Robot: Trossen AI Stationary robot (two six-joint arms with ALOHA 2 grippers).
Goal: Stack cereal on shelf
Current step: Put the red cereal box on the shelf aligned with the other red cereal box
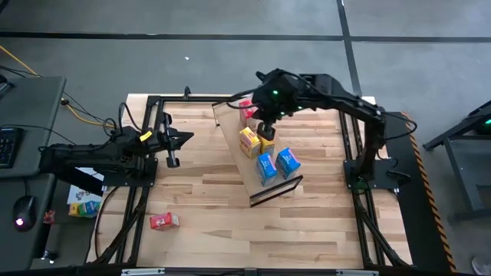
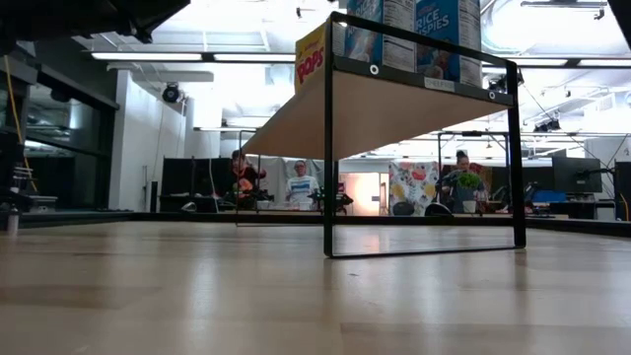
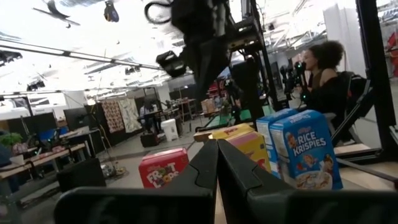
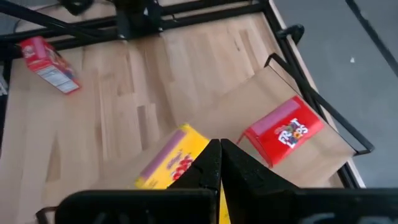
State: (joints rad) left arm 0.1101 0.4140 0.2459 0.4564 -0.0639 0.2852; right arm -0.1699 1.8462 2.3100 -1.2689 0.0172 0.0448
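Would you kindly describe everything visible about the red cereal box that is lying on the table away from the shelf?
The stray red cereal box is a small cardboard carton with a red printed front and a white nutrition panel on its side. It lies flat on its side on the butcher-block table, near the front left corner, far from the shelf and the other boxes. Nothing touches it but the tabletop; neither gripper is near it.
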